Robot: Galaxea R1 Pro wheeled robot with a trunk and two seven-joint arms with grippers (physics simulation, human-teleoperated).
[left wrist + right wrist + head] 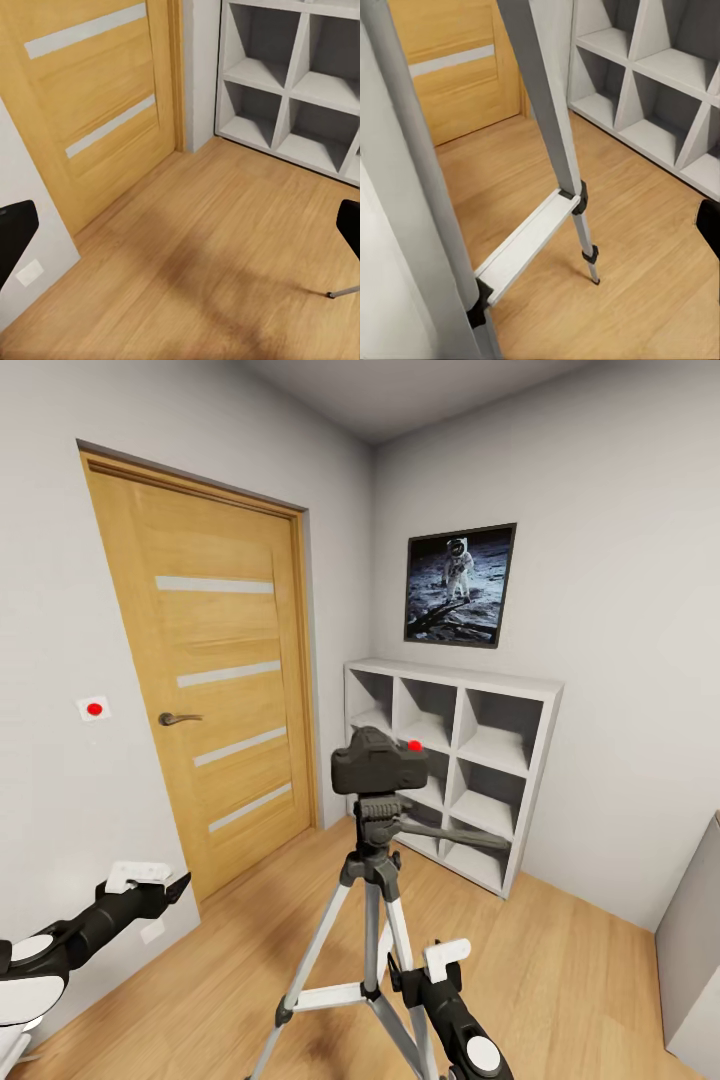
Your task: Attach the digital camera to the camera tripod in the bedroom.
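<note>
Left arm out low at the left, its left gripper near the wall below the door handle, holding nothing; in the left wrist view the two black fingertips sit at opposite edges of the picture, so the fingers stand wide apart over bare wood floor. Likely parked aside to leave the stand free. Behind it, the oak door with frosted strips is closed; a small white wall plate with a red dot is beside the frame. Centre: the digital camera, red button on top, sits level on the black head of the camera tripod, touching it and squarely over the centre column; judged seated on the mount, the task at or near its end. The pan handle sticks out toward the white cube shelves. Right gripper is low by the tripod's legs, clear of the camera; one fingertip shows at the edge of the right wrist view, the other is out of frame, so I cannot tell its spread. The silver leg and cross brace close ahead are the obstacle: a careless move of that arm could knock the stand. Astronaut picture above the shelves; grey furniture edge far right.
</note>
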